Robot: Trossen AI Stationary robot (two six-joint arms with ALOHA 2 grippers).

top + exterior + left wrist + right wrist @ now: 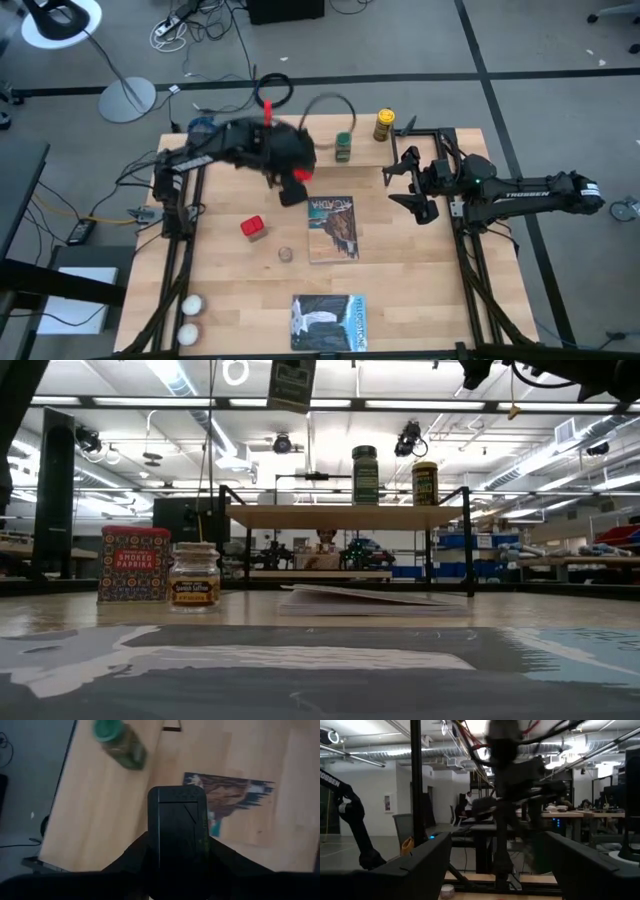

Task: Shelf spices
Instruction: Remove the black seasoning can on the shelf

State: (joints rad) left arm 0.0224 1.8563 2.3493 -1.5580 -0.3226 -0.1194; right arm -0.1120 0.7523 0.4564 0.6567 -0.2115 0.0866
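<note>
My left gripper (292, 188) hangs over the middle of the table, shut on the dark square tin (177, 827). The tin also shows high up in the low view (291, 382). The green jar (365, 475) and the yellow-lidded jar (425, 482) stand upright on the shelf (300, 516) at the table's far side. The red tin (253, 228) and the tiny pale jar (286, 254) stand on the tabletop, nearer and to the left. My right gripper (404, 188) waits open at the right, raised, with nothing between its fingers. My left gripper pinches the dark square tin by two opposite sides near its upper end, one finger (131, 857) on each side. The fingers slant downward from the table's left. The tin is lifted clear, well above the tabletop.
A picture book (333, 228) lies flat in the table's middle, just right of the held tin, and a second book (329, 322) lies at the near edge. Two white balls (189, 318) sit at the near left corner. Cables loop behind the shelf.
</note>
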